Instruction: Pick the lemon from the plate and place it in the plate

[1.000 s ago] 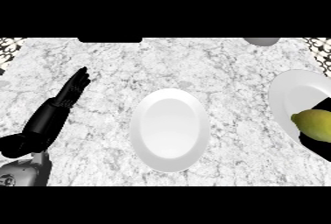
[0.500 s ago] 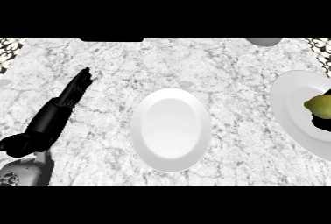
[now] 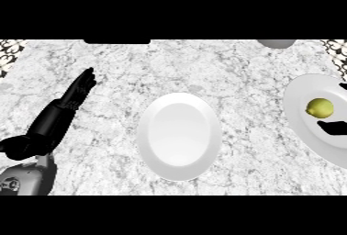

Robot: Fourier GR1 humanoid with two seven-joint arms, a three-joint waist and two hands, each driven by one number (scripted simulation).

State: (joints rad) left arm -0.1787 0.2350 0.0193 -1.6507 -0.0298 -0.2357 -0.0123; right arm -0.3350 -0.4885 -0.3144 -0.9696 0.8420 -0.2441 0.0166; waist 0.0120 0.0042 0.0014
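My left hand (image 3: pixel 64 110) lies open at the left of the counter (image 3: pixel 237 64), fingers straight and pressed together, pointing up and away from me, touching nothing. The lemon (image 3: pixel 320 108) sits on the right plate (image 3: pixel 301 98) at the right edge, well apart from the middle plate (image 3: pixel 179 136), which lies bare in front of me. Of my right hand (image 3: pixel 333 128) only dark fingertips show at the right edge, just below the lemon over that same plate, and I cannot tell whether they are spread or curled.
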